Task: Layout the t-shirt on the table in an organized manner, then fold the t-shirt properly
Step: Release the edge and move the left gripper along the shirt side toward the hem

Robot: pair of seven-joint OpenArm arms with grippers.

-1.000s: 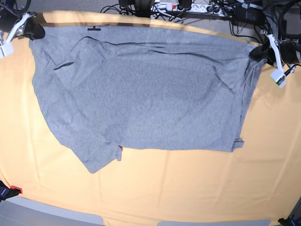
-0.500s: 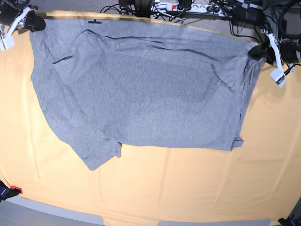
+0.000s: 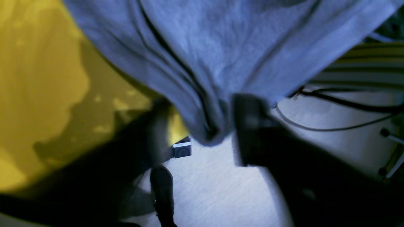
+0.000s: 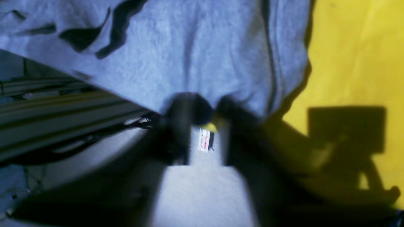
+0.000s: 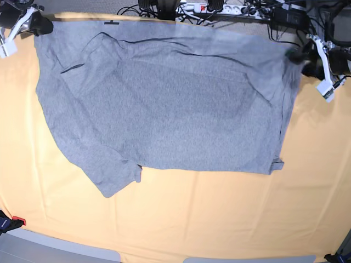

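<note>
The grey t-shirt [image 5: 164, 104] lies spread plain side up on the pale orange table [image 5: 192, 219], its far edge along the table's back edge. One sleeve [image 5: 112, 178] points toward the front left. My left gripper [image 5: 300, 57] is at the shirt's far right corner. In the left wrist view my left gripper [image 3: 203, 107] is open, with the bunched shirt corner [image 3: 208, 132] loose between its jaws. My right gripper [image 5: 38, 24] is at the far left corner. In the right wrist view my right gripper [image 4: 205, 107] stands partly open, with the shirt's edge [image 4: 202, 63] at its tips.
Cables and a power strip [image 5: 219, 8] lie just beyond the table's back edge. Grey floor [image 3: 214, 189] shows below both grippers, with a small black box [image 3: 181, 149] on it. A red-tipped item [image 5: 15, 221] sits at the front left corner.
Both grippers have opened off the shirt's far corners. The far left corner moved a little further back and left, and the right corner is still bunched.
</note>
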